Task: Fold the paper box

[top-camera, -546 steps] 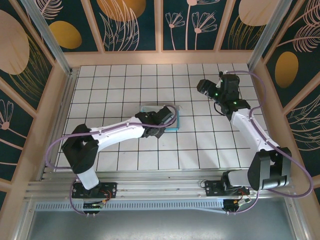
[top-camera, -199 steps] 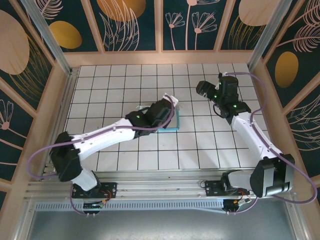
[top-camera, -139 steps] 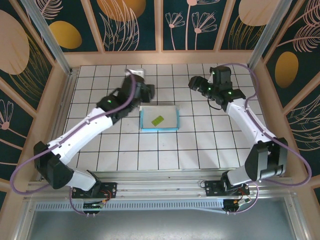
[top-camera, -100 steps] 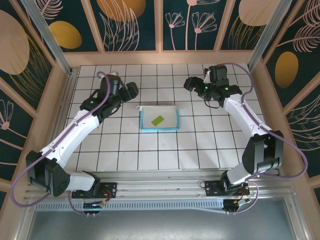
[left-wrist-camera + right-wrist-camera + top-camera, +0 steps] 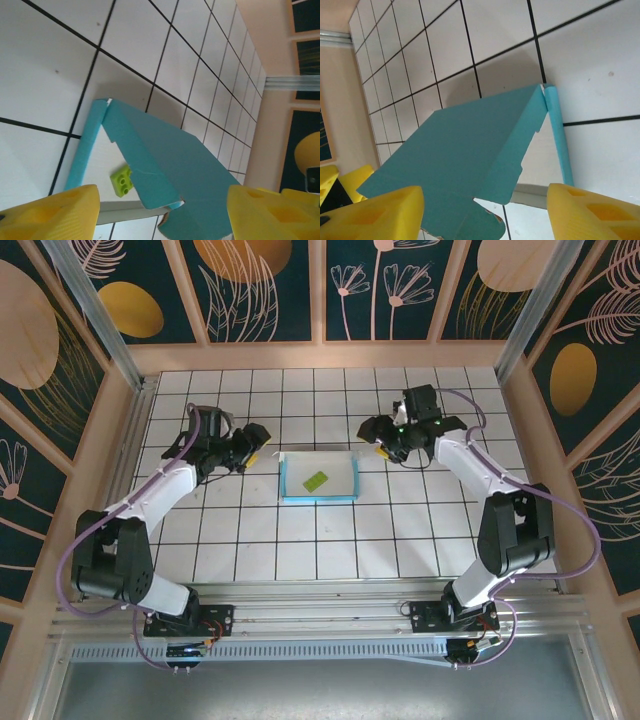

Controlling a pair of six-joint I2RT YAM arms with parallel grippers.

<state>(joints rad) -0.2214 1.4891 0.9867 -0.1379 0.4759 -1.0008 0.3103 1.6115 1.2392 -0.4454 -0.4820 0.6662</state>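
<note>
Tabletop [image 5: 420, 530]: paper box [image 5: 318, 478] uncovered, left hand [image 5: 254, 441], right hand [image 5: 369, 430] drawn aside.

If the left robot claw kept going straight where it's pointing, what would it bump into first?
Most likely the teal-blue card box. Its raised flap sits straight ahead, framed between the open yellow fingers of the left gripper. How far ahead it is, the pictures don't make clear.

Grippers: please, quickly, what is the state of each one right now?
Left gripper: open, holding nothing.
Right gripper: open, holding nothing.
</note>
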